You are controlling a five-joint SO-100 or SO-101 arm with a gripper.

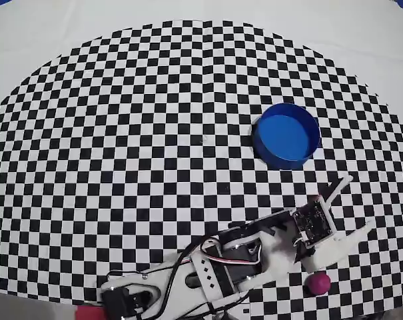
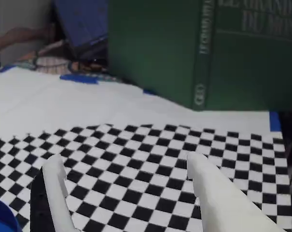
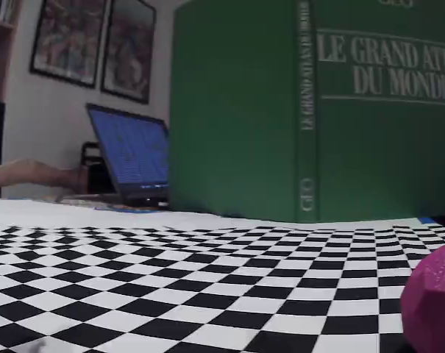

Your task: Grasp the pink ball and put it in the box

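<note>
right now, line by line:
my gripper: fingers spread wide and holding nothing; in the overhead view the tips point toward the right edge of the checkered mat.
gripper in the wrist view: two white fingers rise from the bottom edge, with bare black-and-white squares showing between them.
pink ball: lies on the mat near the bottom right of the overhead view, just below my lower finger and behind its tip, beside the gripper body; it is outside the gap between my fingers, and i cannot tell whether it touches the finger.
pink ball in the fixed view: a magenta curve cut off by the right edge, resting on the mat.
box: round blue tub, upright, its inside a plain blue floor; it sits above my gripper in the overhead view, near but apart, and well apart from the ball.
box in the wrist view: only a blue sliver at the bottom left corner.
writing: a big green book stands upright behind the mat; its cover reads "le grand atlas du monde", its spine carries "le grand atlas" lettering running lengthwise and "geo" at the foot.
laptop: open, screen lit blue, left of the book; its text is too small to read.
</note>
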